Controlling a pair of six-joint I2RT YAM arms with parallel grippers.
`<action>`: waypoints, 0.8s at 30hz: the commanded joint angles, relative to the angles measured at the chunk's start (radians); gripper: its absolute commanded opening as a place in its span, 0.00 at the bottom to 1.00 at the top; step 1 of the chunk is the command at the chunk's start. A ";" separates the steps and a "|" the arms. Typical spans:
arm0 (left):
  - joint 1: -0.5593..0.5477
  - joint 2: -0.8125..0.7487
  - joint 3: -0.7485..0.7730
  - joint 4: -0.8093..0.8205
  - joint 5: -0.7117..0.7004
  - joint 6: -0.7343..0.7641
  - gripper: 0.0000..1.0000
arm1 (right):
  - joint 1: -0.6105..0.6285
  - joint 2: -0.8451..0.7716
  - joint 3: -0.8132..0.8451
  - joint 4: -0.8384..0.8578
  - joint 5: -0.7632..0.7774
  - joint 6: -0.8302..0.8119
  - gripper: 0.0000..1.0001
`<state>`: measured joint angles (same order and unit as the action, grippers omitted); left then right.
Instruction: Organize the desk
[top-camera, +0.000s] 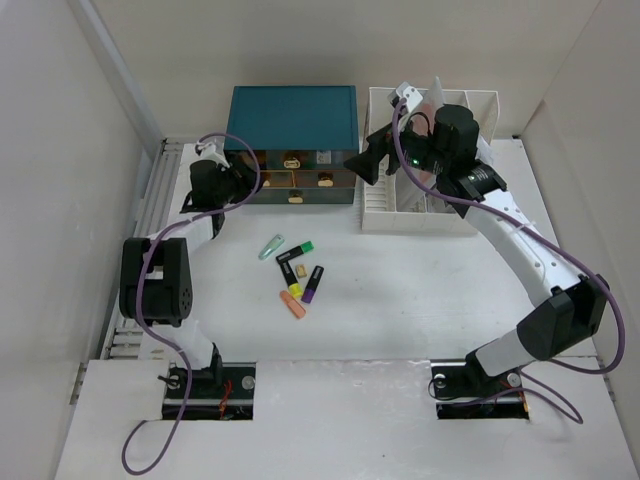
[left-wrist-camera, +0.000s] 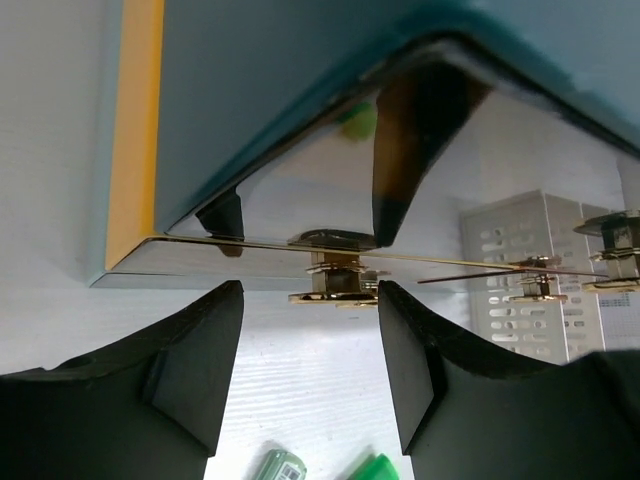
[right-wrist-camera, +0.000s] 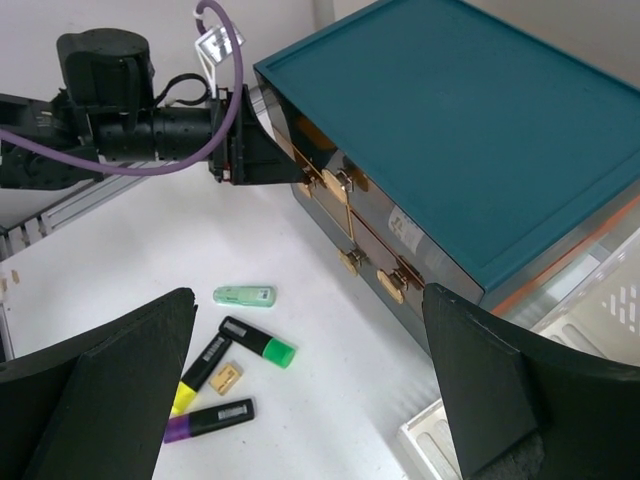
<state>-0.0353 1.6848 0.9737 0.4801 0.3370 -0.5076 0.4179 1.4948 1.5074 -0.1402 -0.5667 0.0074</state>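
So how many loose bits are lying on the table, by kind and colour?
Green highlighter: 1
Yellow highlighter: 1
Purple highlighter: 1
Orange highlighter: 1
Mint stick: 1
Tan block: 1
Total: 6

No legible text anywhere.
- Teal drawer cabinet: small white sticker on its front, print too small to read.
- Green-capped highlighter in front of the cabinet: label band, unreadable.
- White tag on a cable left of the cabinet: nothing decipherable.
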 joint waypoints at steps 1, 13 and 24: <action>-0.012 0.021 0.051 0.066 0.007 -0.028 0.53 | -0.004 -0.001 0.005 0.068 -0.024 0.013 1.00; -0.041 0.049 0.069 0.086 -0.023 -0.055 0.40 | -0.004 0.008 0.005 0.068 -0.033 0.013 1.00; -0.052 -0.057 -0.075 0.146 -0.075 -0.089 0.19 | -0.004 0.008 -0.004 0.068 -0.042 0.022 1.00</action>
<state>-0.0837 1.7123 0.9394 0.5575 0.2985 -0.5819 0.4179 1.5002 1.5024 -0.1261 -0.5831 0.0158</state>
